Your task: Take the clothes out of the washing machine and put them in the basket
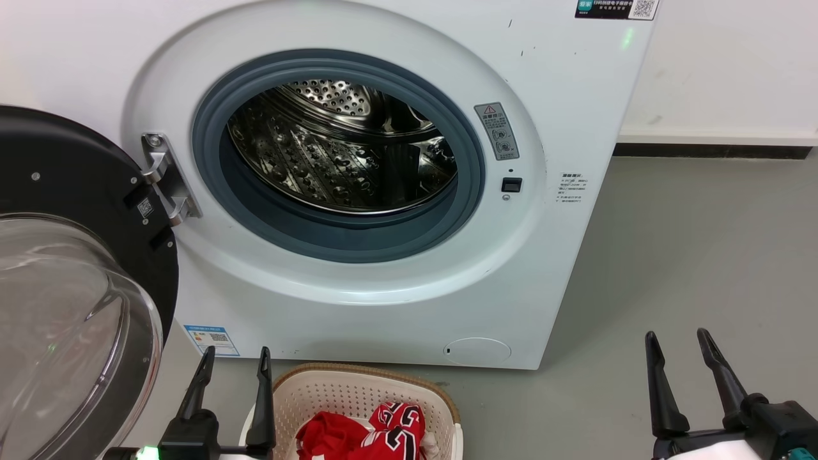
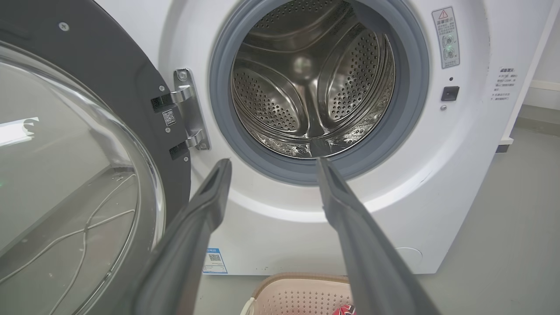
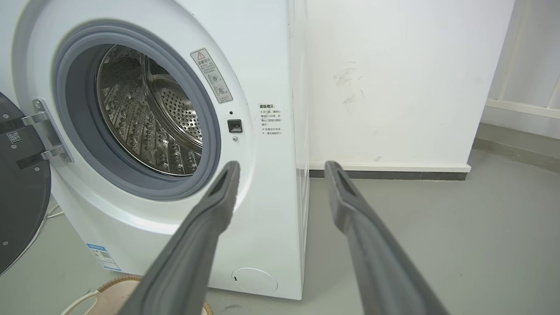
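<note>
Washing machine (image 1: 383,300) stands behind the basket (image 1: 358,370), door (image 1: 70,319) wide, drum (image 1: 345,147) looking empty. Both red clothes (image 1: 370,434) lie bunched inside the basket: probably light, soft, floppy, best pinched at a raised fold. Left end effector (image 1: 236,358) sits just beside the basket's left rim, fingers (image 1: 262,396) spread, empty, near the clothes; right end effector (image 1: 676,338), also spread and empty, is well off the basket's right.

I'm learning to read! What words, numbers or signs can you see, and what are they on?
"2", probably: big number on the red jersey in the basket.
Red warning triangle: grey sticker on the washing machine; its words are too small.
Square codes on the blue sticker and top sticker: too small to read.
</note>
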Robot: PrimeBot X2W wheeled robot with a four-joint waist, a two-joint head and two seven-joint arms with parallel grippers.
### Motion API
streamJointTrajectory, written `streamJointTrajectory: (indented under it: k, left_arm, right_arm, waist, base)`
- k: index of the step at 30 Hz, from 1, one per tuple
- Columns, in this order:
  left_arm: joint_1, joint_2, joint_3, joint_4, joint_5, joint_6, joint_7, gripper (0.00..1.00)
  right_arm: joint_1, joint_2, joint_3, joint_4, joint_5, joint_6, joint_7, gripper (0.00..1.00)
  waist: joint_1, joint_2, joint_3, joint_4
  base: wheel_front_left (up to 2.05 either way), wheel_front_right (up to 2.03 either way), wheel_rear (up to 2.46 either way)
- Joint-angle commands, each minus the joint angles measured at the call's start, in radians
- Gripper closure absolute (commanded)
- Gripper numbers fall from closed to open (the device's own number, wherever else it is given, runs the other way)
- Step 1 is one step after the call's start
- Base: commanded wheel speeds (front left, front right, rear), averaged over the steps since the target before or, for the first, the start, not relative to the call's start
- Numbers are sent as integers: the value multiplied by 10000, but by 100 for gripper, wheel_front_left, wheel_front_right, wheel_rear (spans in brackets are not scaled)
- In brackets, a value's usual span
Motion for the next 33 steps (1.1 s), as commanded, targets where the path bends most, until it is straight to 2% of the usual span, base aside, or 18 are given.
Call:
streamJointTrajectory:
  k: [1, 17, 18, 21, 33]
  left_arm:
    - [-8, -34, 62, 17, 92, -23, -23, 0]
    - [-71, -101, 153, 79, 275, 50, -23, 0]
    - [-16, -111, 132, 102, 203, 10, 2, 100]
    - [63, -158, 122, 373, 100, -7, 54, 100]
    - [-363, -218, 398, 661, -2470, -275, 677, 100]
  right_arm:
    - [96, 1, -6, -4, 0, -7, -20, 0]
    - [73, 1, -53, 43, -14, -7, -20, 0]
    - [0, 2, -46, 92, 4, 0, 0, 100]
    - [32, 6, -14, 318, 111, 2, 17, 100]
    - [-374, -135, 23, 607, 2697, 1, 487, 100]
  waist:
    - [1, -1, 17, 0]
    - [1, -1, 30, -62]
    - [1, -1, 29, -64]
    - [1, -1, 32, -66]
    - [1, -1, 60, -86]
  base:
    - [0, 0, 0]
    - [0, 0, 0]
    - [0, 0, 0]
    - [0, 0, 0]
    - [0, 0, 0]
